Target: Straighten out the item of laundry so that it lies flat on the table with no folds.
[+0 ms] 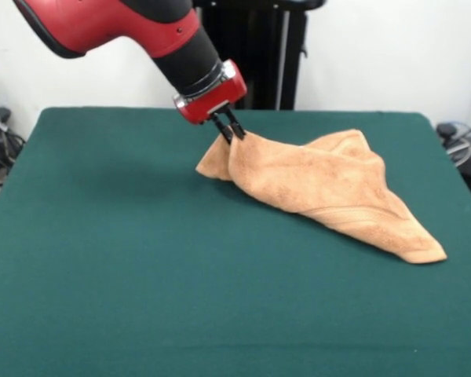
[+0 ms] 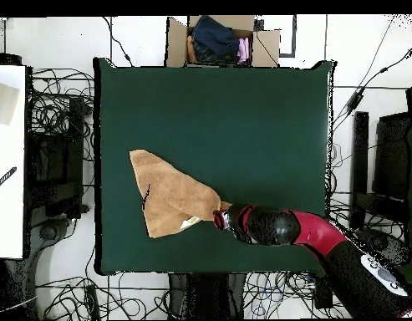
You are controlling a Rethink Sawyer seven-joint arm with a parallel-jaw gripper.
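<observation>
Pinching towel (image 1: 330, 192) corner, jaws (image 1: 232, 130) closed; no writing legible.

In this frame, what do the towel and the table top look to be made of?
The towel looks like terry cloth: matte orange-tan, nubby surface, soft thick folds, a flatter woven band near its edge. The table top looks like a felt-like fabric cover: dark green, even, no shine. What lies under the cover cannot be seen.

The plain light orange-tan terry-cloth towel (image 1: 330, 188) has no pattern, only a paler stripe along its hem. The rectangular felt-like table top (image 1: 141, 275) is uniformly dark green. The robot arm (image 1: 133, 27) is red and black.
</observation>
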